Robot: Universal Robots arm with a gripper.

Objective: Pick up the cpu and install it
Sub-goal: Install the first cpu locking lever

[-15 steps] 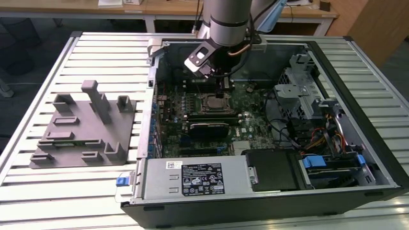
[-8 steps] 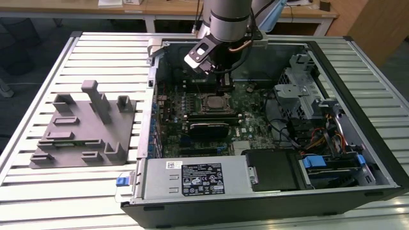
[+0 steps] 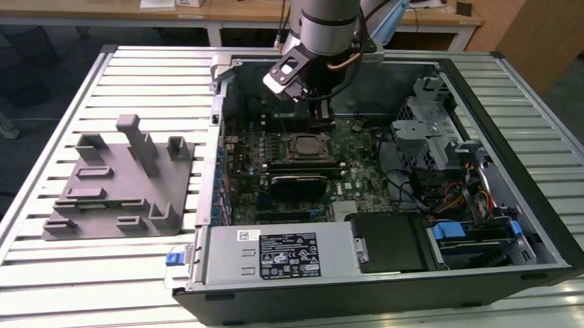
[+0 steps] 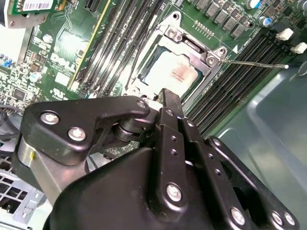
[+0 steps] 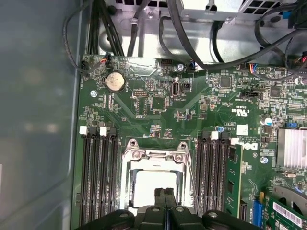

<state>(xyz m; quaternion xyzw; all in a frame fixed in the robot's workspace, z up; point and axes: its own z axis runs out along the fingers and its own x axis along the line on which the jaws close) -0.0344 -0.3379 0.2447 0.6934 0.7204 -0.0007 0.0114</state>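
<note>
The cpu (image 5: 146, 184) sat in the motherboard socket frame (image 5: 154, 154), just beneath the gripper (image 5: 165, 191) tips; contact unclear. Jaws pressed together, holding nothing.

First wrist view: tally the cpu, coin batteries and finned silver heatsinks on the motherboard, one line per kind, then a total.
cpu: 1
coin battery: 1
finned silver heatsink: 1
Total: 3

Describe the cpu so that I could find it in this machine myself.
Look inside the open computer case, at the green motherboard on its floor. Between two banks of black memory slots, a metal frame surrounds the cpu: the one smooth, flat, silvery-white square among dark parts.
</note>
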